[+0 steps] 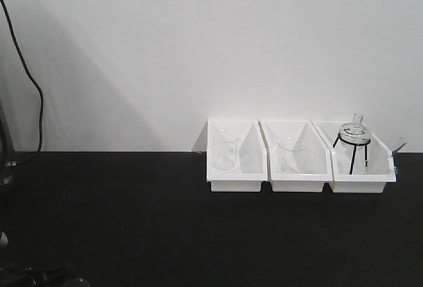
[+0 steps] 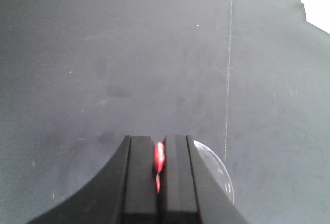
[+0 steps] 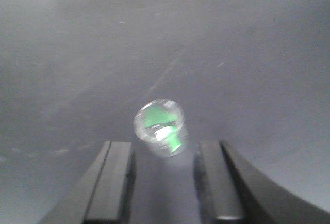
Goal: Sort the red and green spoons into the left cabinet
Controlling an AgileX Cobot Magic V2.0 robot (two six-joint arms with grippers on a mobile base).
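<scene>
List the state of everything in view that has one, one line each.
left gripper: fingers shut on red spoon
red spoon: pinched between left fingers
right gripper: fingers open, holding nothing
green spoon: inside glass vessel, not gripped
glass vessel: holds green spoon, blurred
white bins: each holds glassware

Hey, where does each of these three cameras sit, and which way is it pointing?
Front view: set back from the black counter, facing the white wall and three white bins of glassware; part of the left gripper shows at the bottom left.
Left wrist view: behind the left gripper, looking down at the counter; jaws shut on the red spoon.
Right wrist view: behind the right gripper, looking down; jaws open, a blurred clear glass holding something green ahead.
Shared: the dark counter, seemingly the same one.
</scene>
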